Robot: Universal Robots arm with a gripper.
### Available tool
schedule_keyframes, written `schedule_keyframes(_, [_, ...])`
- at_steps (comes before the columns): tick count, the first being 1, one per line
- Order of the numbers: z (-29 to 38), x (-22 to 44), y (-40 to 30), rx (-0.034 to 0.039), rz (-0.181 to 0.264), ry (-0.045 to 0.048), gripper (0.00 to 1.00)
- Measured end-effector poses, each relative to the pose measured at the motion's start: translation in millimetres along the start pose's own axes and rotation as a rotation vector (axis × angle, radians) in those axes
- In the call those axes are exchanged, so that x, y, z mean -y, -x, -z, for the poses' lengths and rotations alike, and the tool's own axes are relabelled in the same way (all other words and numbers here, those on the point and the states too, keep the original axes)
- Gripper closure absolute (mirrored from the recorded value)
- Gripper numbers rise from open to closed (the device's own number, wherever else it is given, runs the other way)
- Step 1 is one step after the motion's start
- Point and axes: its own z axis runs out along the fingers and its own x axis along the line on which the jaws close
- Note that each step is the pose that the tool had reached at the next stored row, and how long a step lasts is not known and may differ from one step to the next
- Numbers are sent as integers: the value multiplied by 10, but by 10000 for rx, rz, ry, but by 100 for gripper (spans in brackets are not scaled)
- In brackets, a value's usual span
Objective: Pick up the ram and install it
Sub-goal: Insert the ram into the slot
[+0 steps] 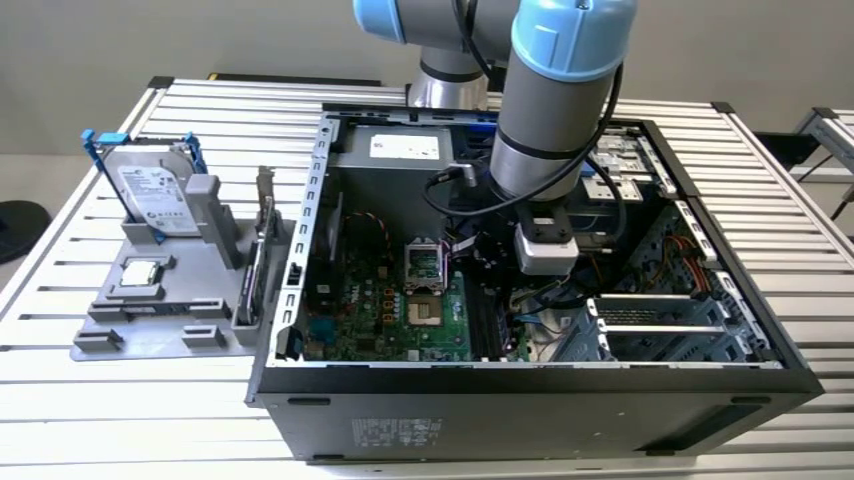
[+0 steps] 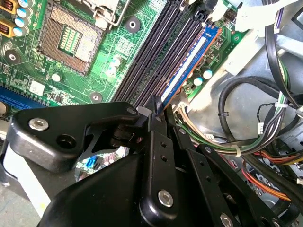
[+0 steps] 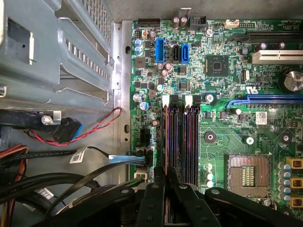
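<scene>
The arm reaches down into the open computer case [image 1: 534, 385] on the slatted worktop [image 1: 80, 400]; the claw [image 2: 156, 105] is closed narrow on the ram [image 2: 184, 71], gripping its upper edge; the ram stands edge-on in the outermost memory slot [image 2: 201, 35] of the green motherboard [image 3: 227, 142], beside the empty dark slots [image 3: 182, 142]; no print is legible.

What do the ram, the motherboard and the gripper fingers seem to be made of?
Ram: thin blue circuit board, probably fibreglass laminate, seen edge-on. Motherboard: green glossy laminate with printed traces and soldered parts. Gripper fingers: matt black, bolted links, likely coated metal, possibly hard plastic.
</scene>
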Motion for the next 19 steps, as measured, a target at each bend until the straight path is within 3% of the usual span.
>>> schedule_keyframes(19, [-38,4,6,2,-3,-84,100])
